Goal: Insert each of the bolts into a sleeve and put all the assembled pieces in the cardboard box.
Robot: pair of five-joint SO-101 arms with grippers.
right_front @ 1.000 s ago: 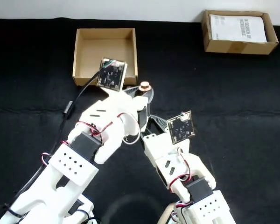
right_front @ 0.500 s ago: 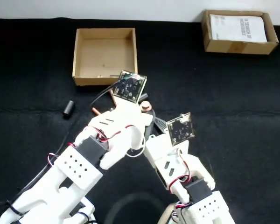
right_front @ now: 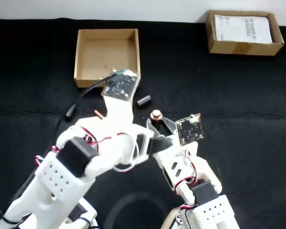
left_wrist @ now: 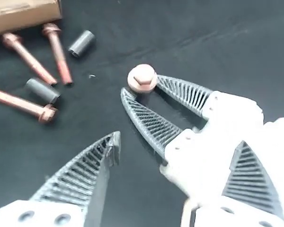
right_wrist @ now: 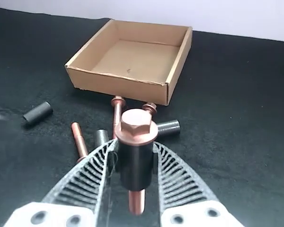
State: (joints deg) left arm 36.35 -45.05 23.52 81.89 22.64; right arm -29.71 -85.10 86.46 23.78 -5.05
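High: fixed off the arms, steep look-down from the near side over the table (right_front: pixel 248 95), cardboard box (right_front: pixel 107 57) at the far side, left of centre. Left wrist: close over the table, aimed down, right gripper (left_wrist: pixel 142 86) right in front. Right wrist: low, facing far along own fingers (right_wrist: pixel 92 173) to the box. Shared by all three: sleeved bolt (right_front: pixel 156 114) in that gripper. Shared by both wrist views: loose bolts (left_wrist: pixel 58 56) near the box.

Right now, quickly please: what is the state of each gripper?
Left gripper: open, holding nothing.
Right gripper: closed on a bolt seated in a sleeve.
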